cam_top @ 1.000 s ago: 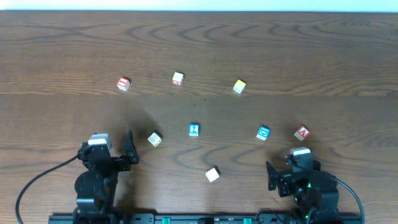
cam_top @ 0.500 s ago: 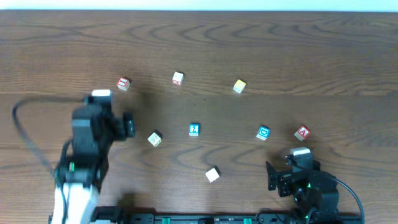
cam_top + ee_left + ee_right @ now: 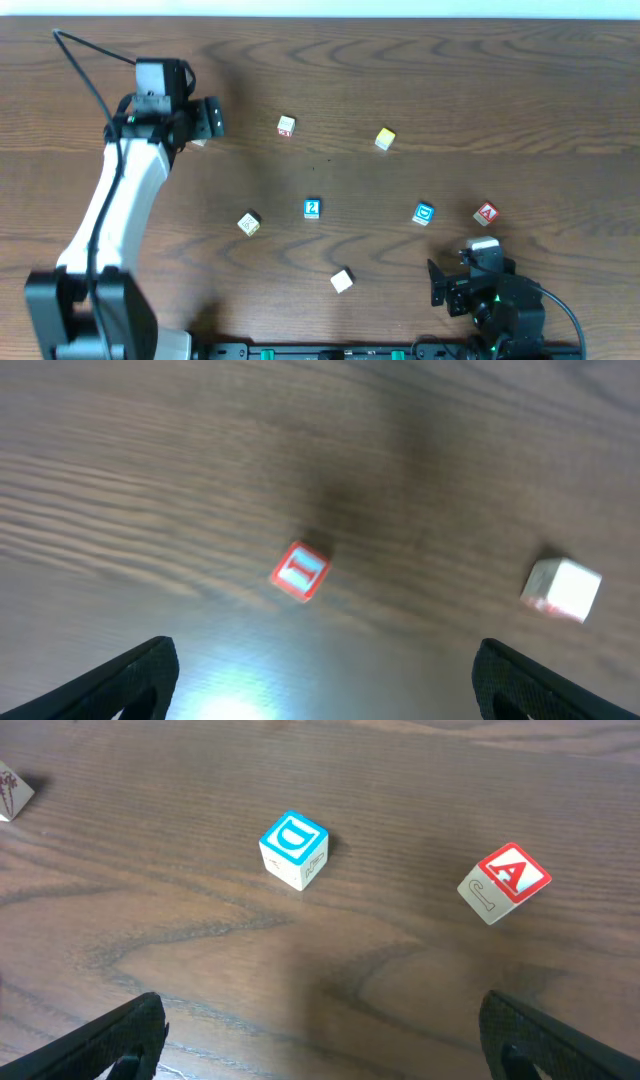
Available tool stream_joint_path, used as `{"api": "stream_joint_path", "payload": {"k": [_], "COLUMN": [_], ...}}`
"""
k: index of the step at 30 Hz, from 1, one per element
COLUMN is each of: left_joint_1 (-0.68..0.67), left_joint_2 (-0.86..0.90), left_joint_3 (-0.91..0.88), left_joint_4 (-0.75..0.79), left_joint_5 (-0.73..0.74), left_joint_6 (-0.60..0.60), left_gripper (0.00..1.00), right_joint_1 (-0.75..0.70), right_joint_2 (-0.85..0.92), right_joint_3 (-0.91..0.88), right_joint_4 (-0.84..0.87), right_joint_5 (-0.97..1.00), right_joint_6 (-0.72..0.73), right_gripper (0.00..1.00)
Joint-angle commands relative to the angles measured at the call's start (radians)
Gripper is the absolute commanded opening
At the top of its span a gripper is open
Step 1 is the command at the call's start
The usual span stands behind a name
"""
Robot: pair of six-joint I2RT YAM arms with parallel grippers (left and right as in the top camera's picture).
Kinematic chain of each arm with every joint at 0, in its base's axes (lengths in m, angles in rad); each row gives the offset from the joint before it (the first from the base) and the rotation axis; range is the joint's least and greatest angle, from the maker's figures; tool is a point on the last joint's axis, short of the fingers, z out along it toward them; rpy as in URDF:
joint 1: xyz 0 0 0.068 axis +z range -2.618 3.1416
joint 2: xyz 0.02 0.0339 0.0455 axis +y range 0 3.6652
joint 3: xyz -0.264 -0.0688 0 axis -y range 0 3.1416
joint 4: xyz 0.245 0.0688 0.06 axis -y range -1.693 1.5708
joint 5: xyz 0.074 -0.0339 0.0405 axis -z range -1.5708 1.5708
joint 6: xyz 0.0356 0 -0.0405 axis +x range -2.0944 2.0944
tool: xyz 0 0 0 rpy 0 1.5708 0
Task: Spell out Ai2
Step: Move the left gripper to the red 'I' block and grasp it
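My left gripper (image 3: 322,665) gapes wide, empty; the red I block (image 3: 300,571) lies just ahead between its fingers, a white block (image 3: 561,588) farther right. My right gripper (image 3: 320,1020), equally wide and empty, faces the D block (image 3: 294,848), the A block (image 3: 505,880) ahead to the right.

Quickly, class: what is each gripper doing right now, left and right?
Left gripper: open, holding nothing.
Right gripper: open, holding nothing.

Red A block (image 3: 510,873): "A" on top face (side face has a faint outline char, can't make it out). Blue D block (image 3: 293,838): "D" on top. Blue 2 block (image 3: 312,208): "2". Red I block (image 3: 300,571): "I", seen in left wrist view. Yellow block (image 3: 385,138): too small to read.
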Motion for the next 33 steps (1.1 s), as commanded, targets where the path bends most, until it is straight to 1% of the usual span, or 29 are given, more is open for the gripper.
{"api": "stream_joint_path", "payload": {"k": [1, 3, 5, 7, 10, 11, 13, 20, 22, 28, 33], "left_joint_1": [0.005, 0.006, 0.01, 0.016, 0.026, 0.028, 0.029, 0.043, 0.057, 0.075, 0.075], "left_joint_2": [0.076, 0.108, 0.135, 0.155, 0.165, 0.165, 0.164, 0.171, 0.183, 0.24, 0.269], "left_joint_3": [0.058, 0.071, 0.075, 0.076, 0.075, 0.075, 0.076, 0.075, 0.075, 0.076, 0.076], "left_joint_4": [-0.006, -0.006, -0.01, -0.029, -0.044, -0.045, -0.037, 0.055, 0.067, 0.063, 0.045], "left_joint_5": [0.032, 0.066, 0.106, 0.105, 0.128, 0.137, 0.123, 0.09, 0.092, 0.093, 0.094], "left_joint_6": [-0.13, -0.075, 0.051, 0.171, 0.296, 0.318, 0.321, 0.424, 0.43, 0.491, 0.506], "left_gripper": [0.95, 0.95, 0.95, 0.95, 0.95, 0.95, 0.95, 0.96, 0.95, 0.95, 0.95], "right_joint_1": [-0.015, -0.015, -0.015, -0.015, -0.015, -0.015, -0.015, -0.015, -0.015, -0.015, -0.015], "right_joint_2": [-0.006, -0.006, -0.006, -0.006, -0.006, -0.006, -0.006, -0.006, -0.006, -0.006, -0.006], "right_joint_3": [-0.012, -0.012, -0.012, -0.012, -0.012, -0.012, -0.012, -0.012, -0.012, -0.012, -0.012], "right_joint_4": [-0.005, -0.005, -0.005, -0.005, -0.005, -0.005, -0.005, -0.005, -0.006, -0.005, -0.005], "right_joint_5": [-0.004, -0.004, -0.004, -0.004, -0.004, -0.004, -0.005, -0.004, -0.004, -0.005, -0.005], "right_joint_6": [-0.016, -0.016, -0.016, -0.016, -0.016, -0.016, -0.016, -0.016, -0.016, -0.016, -0.016], "right_gripper": [0.99, 0.99, 0.99, 0.99, 0.99, 0.99, 0.99, 0.99, 0.99, 0.99, 0.99]}}
